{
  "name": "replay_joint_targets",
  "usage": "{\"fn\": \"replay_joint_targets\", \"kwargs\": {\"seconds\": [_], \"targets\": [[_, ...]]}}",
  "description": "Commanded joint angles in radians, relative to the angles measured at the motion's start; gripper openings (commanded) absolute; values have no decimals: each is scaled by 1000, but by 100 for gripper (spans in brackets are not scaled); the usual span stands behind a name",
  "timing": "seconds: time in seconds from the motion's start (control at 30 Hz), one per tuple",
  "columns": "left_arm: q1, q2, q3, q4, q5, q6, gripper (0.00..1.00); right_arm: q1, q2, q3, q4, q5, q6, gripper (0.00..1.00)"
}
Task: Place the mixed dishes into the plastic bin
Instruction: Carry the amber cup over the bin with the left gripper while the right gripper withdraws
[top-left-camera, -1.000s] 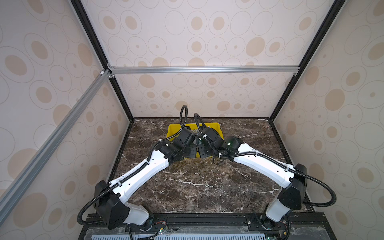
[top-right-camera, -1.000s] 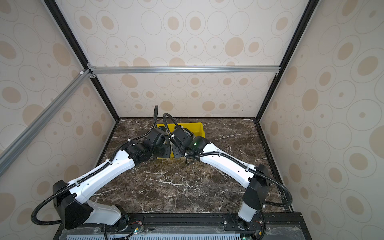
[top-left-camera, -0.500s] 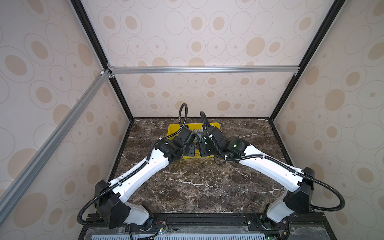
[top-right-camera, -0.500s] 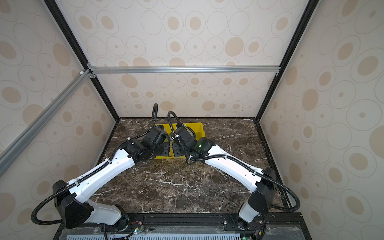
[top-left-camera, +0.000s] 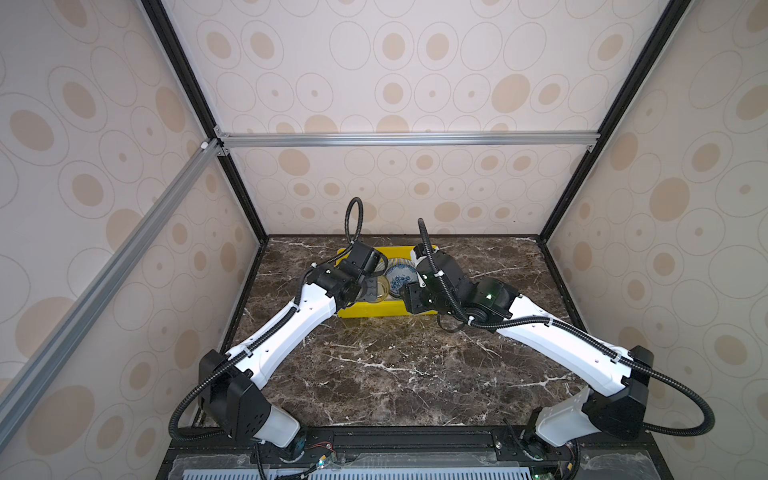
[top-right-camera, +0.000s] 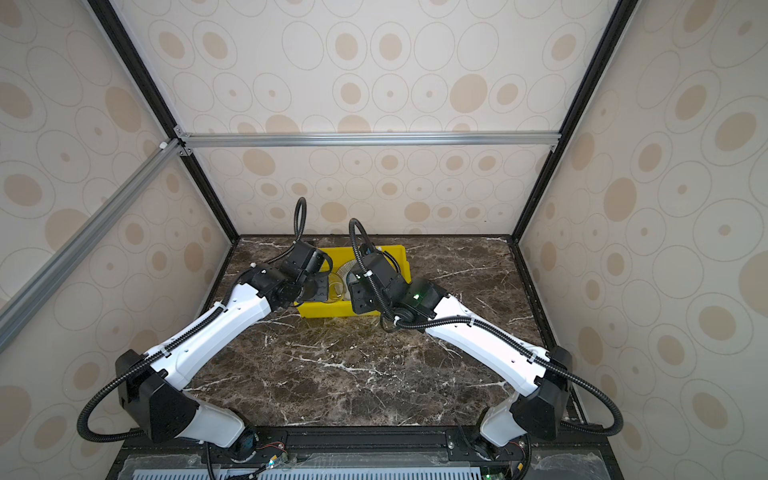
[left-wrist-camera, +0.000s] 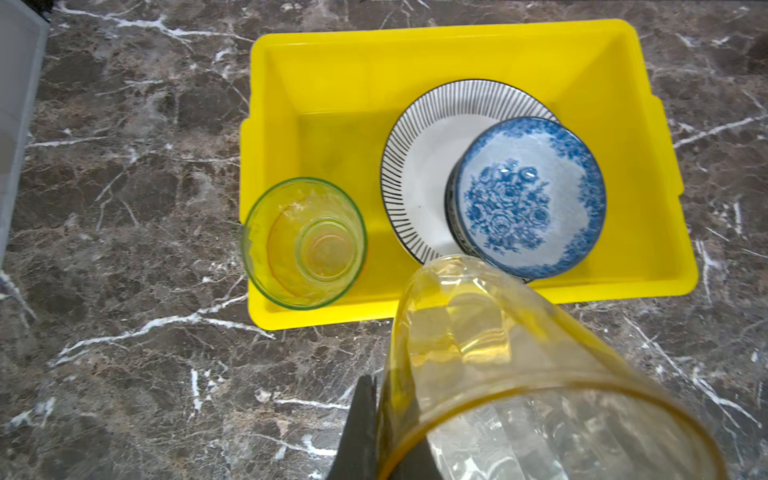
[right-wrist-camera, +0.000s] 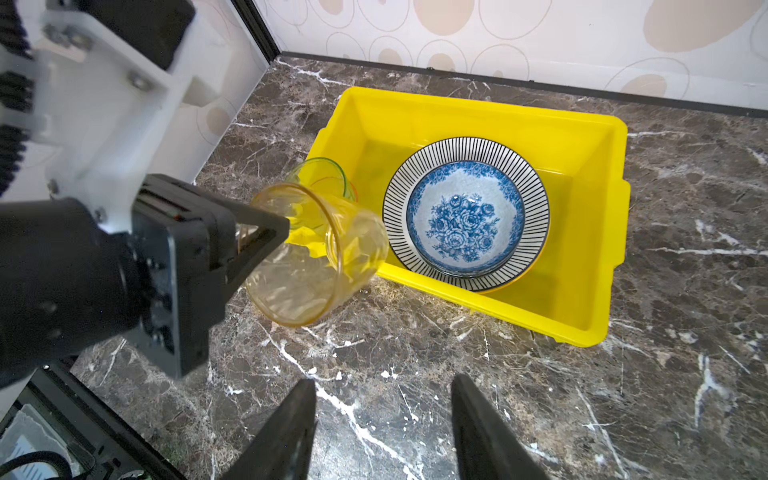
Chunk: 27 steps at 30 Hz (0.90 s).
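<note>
- Marble tabletop (top-left-camera: 395, 365), dark, white-veined; walls (top-left-camera: 415, 83) papered in beige ovals.
- Yellow bin (right-wrist-camera: 478, 106) sits near its rear.
- My left gripper (right-wrist-camera: 266, 232) clamps a tilted amber cup (right-wrist-camera: 316, 253) at the bin's edge; my right gripper (right-wrist-camera: 382, 378) gapes empty.

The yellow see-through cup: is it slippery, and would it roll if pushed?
Probably slippery: the amber cup looks smooth and glossy, and the left pincer pinches only its wall near the rim. Lying sideways, its round wall would likely roll. It looks thin, so maybe light.
</note>
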Motion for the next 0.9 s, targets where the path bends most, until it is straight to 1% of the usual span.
{"fn": "replay_joint_targets", "kwargs": {"seconds": [0.0,0.23,0.47,0.6,0.87], "targets": [[42,-10,82,-33,-9,43,0,4,-52,-8,-9,42,-34,57],[138,1,133,-57,16,87,0,-39,-104,-44,-17,88,-64,62],[222,14,136,-46,56,121,0,-150,-175,-105,-27,85,-65,65],[247,37,131,-38,79,133,0,-215,-212,-138,-30,83,-67,66],[257,87,116,-34,99,144,0,-330,-264,-195,-35,58,-68,67]]}}
